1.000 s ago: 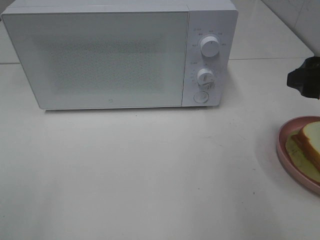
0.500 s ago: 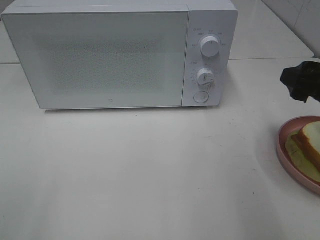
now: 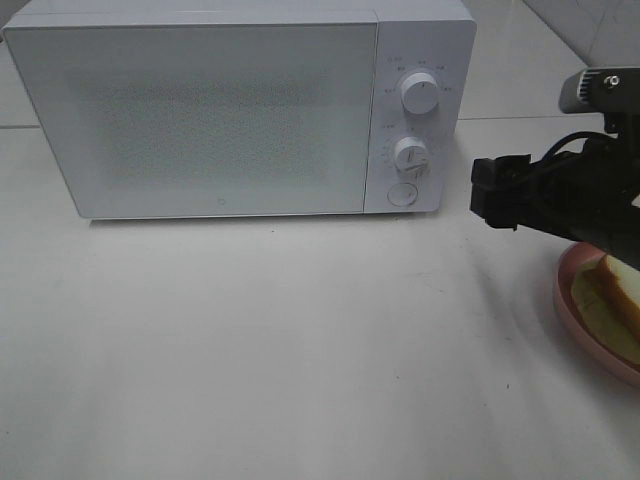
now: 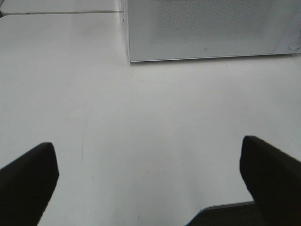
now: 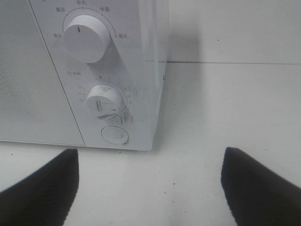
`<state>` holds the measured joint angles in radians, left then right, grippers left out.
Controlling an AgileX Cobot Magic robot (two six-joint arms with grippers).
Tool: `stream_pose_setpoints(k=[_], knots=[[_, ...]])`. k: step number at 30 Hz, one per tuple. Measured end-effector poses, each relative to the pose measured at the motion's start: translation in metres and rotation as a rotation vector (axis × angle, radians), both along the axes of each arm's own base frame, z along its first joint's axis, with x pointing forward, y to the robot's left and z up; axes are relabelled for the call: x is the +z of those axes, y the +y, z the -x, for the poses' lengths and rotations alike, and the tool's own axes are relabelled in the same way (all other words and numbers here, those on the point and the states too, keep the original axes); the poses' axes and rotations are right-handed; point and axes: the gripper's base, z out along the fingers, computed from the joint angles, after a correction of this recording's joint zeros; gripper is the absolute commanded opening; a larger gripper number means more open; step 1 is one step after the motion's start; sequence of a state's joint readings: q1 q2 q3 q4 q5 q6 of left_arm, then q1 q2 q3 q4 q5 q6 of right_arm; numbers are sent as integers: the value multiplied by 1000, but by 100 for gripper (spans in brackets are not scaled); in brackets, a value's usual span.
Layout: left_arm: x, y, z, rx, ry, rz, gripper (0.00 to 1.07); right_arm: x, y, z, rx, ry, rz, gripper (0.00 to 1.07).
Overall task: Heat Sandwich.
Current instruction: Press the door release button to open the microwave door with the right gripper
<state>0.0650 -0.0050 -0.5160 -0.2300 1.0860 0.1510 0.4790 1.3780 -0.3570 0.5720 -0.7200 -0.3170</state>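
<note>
Black fingers of the right gripper (image 5: 150, 188) stand well apart with nothing between them: it is open and holds nothing. It points at the control panel of the microwave (image 3: 220, 110) from the oven's right side, near it but not touching. Ahead of it on that panel sit the upper knob (image 5: 87, 38), the lower knob (image 5: 105, 102) and, under these, a round button (image 5: 114, 134). The microwave door is shut.

Behind the gripper, its dark arm passes over the far edge of a pink plate (image 3: 562, 300). The plate lies on the white table (image 3: 300, 350) at the right edge of the high view. The sandwich (image 3: 622, 290) lies on that plate, with white bread on top and a yellowish-green layer showing beside it. The arm and the picture's edge hide part of it.

The left gripper (image 4: 149, 183) is likewise spread wide and empty, hanging over the table. The lower left corner of the microwave is ahead of it, well apart.
</note>
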Motion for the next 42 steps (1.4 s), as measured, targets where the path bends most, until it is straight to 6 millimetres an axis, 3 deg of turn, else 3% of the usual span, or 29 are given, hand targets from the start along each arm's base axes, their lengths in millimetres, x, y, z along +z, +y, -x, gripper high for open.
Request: stream_pose_setpoints(k=[15,20,27,36,39,41,42], knots=[[0,0,0,0,0,0,98,-39,48,10,9,-67,119,75],[0,0,0,0,0,0,98,-52,57,15,14,-45,144,75],[0,0,0,0,0,0,98,-55,58,17,-1,-40,133,75],[0,0,0,0,0,0,98,-53,58,16,-121,-28,-170,73],[0,0,0,0,0,0,98,-53,58,16,-205,-9,-402,69],[0,0,0,0,0,0,98,-53,58,16,-224,-3,-454,68],[0,0,0,0,0,0,98,-53,58,16,-273,11,-590,65]])
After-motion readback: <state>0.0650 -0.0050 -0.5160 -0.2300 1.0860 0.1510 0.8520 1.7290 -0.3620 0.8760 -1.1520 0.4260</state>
